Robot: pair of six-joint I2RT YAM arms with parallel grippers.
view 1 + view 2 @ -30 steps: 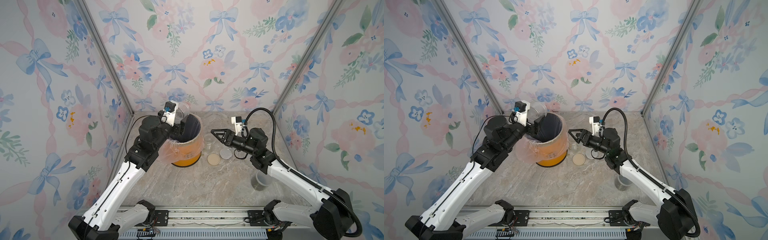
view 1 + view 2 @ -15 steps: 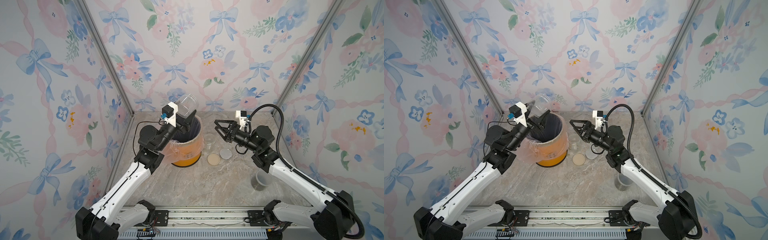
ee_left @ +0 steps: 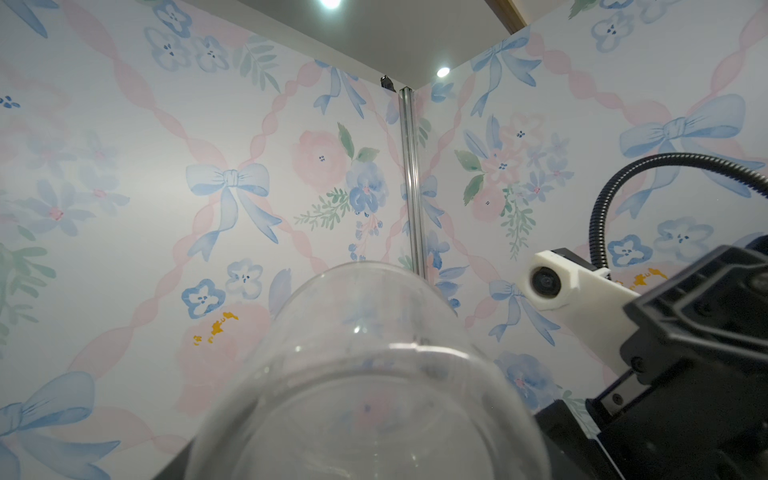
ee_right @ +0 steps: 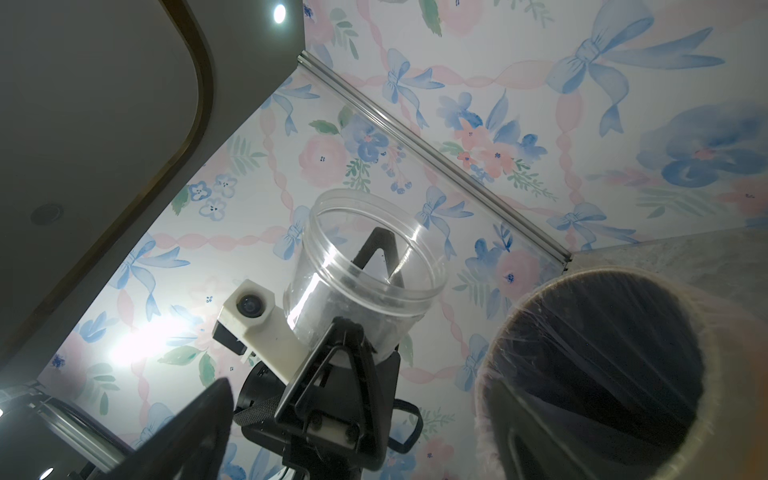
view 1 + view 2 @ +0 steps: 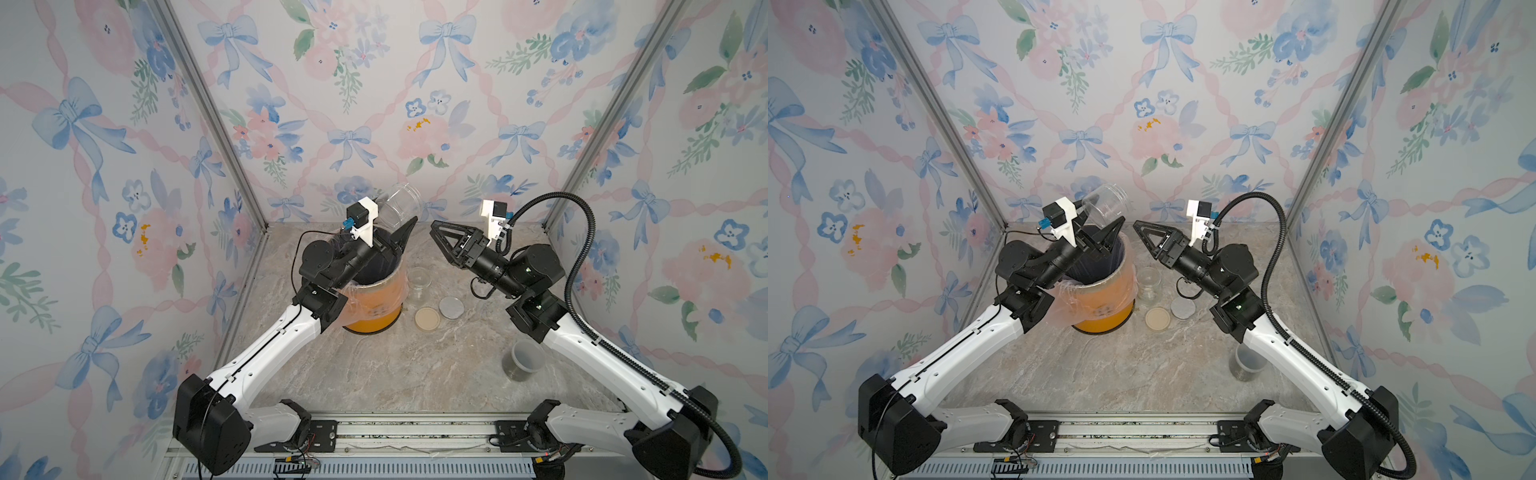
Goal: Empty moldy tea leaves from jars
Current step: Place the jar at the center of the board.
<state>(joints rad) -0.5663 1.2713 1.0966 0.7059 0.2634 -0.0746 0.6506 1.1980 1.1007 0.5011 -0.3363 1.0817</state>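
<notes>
My left gripper [image 5: 395, 222] is shut on a lidless clear jar [image 5: 401, 203], held tilted in the air above the far rim of the orange bin [image 5: 374, 309]. In the right wrist view this jar [image 4: 365, 266] looks almost empty, with a few dark specks inside. My right gripper [image 5: 437, 236] hangs open just right of it, holding nothing. A second lidless clear jar [image 5: 419, 282] stands beside the bin. A grey-lidded jar [image 5: 521, 361] near my right arm shows dark tea leaves [image 5: 517, 374] at its bottom.
A beige lid [image 5: 427, 318] and a silver lid [image 5: 451, 307] lie flat on the marble table [image 5: 374, 374] right of the bin. The bin's plastic liner [image 4: 590, 353] is dark inside. Floral walls close in the back and both sides.
My left arm has lifted the jar up from over the bin, and the jar now tilts mouth-upward. My right gripper has risen and stayed open.
</notes>
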